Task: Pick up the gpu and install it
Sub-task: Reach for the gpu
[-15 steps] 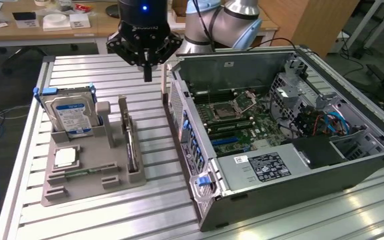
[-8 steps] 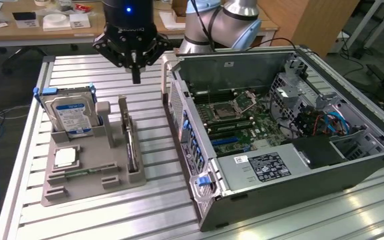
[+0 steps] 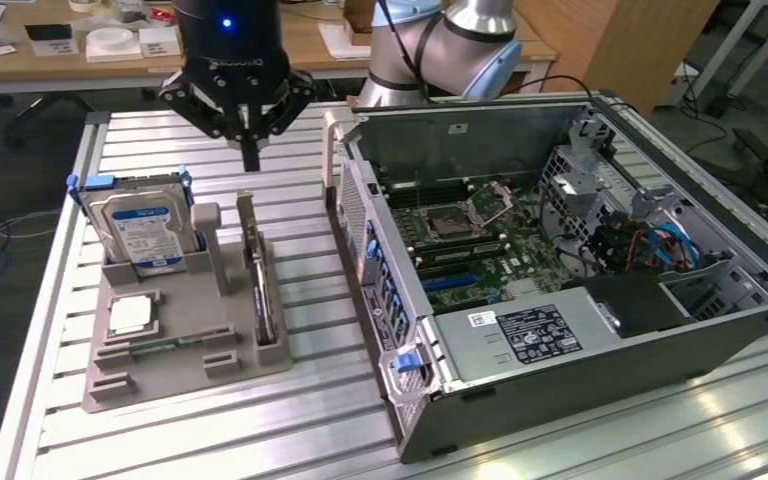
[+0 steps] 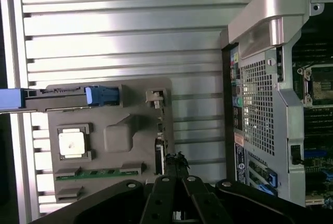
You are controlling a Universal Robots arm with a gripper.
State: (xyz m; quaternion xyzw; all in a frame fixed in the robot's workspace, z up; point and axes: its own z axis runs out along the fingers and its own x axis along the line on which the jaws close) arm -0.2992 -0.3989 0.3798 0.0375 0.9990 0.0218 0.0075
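The gpu (image 3: 263,290) stands on edge in the right-hand slot of a grey holder tray (image 3: 184,372), a thin card with a pale metal bracket at its far end. My gripper (image 3: 251,158) hangs above the table just beyond that far end, fingers shut together with nothing between them. In the wrist view the gpu (image 4: 160,140) appears edge-on, and the shut gripper (image 4: 177,162) sits over one end of it without touching. The open computer case (image 3: 704,320) lies to the exterior view's right, its motherboard (image 3: 484,250) exposed.
A blue-labelled hard drive (image 3: 144,228) stands upright in the tray's back left slot. A square silver CPU (image 3: 131,316) and a green memory stick (image 3: 171,347) lie in the tray's front. The case's rear panel (image 3: 377,290) stands across a gap of bare table from the gpu. The ribbed metal table (image 3: 197,440) surrounds everything.
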